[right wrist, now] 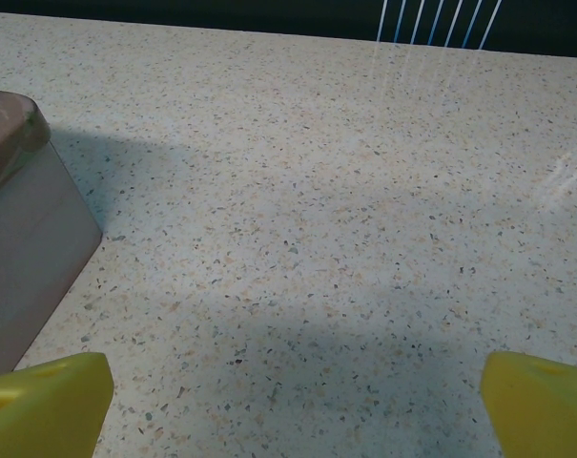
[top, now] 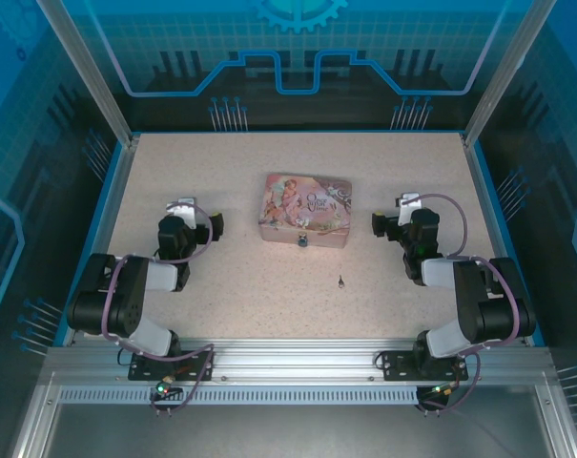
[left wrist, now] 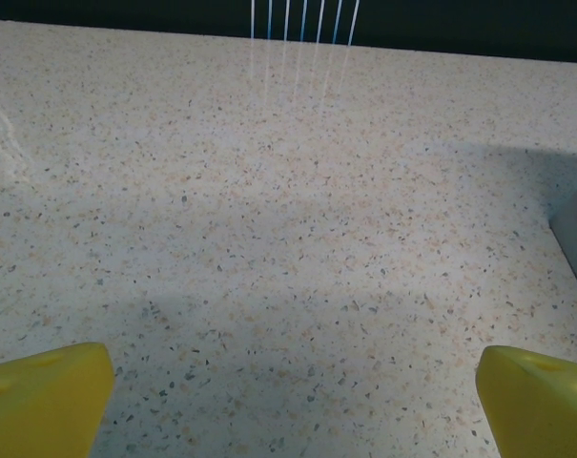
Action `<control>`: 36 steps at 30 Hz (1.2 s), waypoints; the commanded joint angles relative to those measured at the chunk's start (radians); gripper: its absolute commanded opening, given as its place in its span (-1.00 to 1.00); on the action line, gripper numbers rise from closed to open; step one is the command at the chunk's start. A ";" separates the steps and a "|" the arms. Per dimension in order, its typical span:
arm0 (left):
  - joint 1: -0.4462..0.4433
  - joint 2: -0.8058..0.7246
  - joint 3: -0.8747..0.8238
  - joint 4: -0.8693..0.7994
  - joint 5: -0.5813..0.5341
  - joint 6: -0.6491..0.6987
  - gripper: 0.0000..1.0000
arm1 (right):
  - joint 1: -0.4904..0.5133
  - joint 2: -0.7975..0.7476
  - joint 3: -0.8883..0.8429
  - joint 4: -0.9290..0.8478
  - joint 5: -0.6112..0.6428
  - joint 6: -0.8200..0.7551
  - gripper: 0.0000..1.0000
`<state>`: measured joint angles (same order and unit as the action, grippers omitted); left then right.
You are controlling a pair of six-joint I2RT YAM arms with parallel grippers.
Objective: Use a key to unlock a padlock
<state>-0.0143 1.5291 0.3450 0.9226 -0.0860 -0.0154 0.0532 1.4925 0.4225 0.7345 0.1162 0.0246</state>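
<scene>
The left fingers (left wrist: 50, 391) stand wide apart with nothing between them, their yellow tips low over bare bench (left wrist: 269, 191), and the right fingers (right wrist: 50, 393) are spread just as wide and equally empty. Both sets point across the bench toward the far edge, with the tin off to one side; it lies near the middle of the bench with one arm at each of its short ends. In the right wrist view the tin's rounded corner and plain side wall rise just beside the left fingertip. The padlock (top: 302, 241) sits against the middle of the tin's near long side, roughly midway between the two arms. The key (top: 341, 281) lies alone on the bench, apart from the padlock, toward the near edge and a little to the right. That puts it clearly nearer the right fingers, which would have to turn toward the near edge and inward to reach it. Its long axis seems to run from near edge to far edge, though it is too small to be sure. The tin's pink lid carries a picture and some script lettering that reads 'Once Upon a Time'; no brand shows elsewhere.
</scene>
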 commanded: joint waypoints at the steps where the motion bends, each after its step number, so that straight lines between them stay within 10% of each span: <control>1: -0.003 -0.092 -0.049 0.068 -0.040 0.016 0.98 | 0.009 0.008 -0.002 0.037 0.004 -0.012 1.00; 15: -0.002 -0.435 0.223 -0.711 0.022 -0.244 0.98 | -0.017 -0.234 0.115 -0.356 -0.081 0.052 1.00; 23: -0.005 -0.383 0.353 -0.864 0.237 -0.346 0.98 | -0.022 -0.357 0.168 -0.526 -0.297 0.357 1.00; 36: -0.051 -0.026 0.543 -0.864 0.510 -0.522 0.96 | 0.132 -0.034 0.417 -0.659 -0.333 0.513 1.00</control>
<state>-0.0391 1.4528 0.8398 0.0792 0.3195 -0.4938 0.1574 1.4132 0.8013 0.1181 -0.2111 0.4881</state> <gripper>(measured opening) 0.978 0.998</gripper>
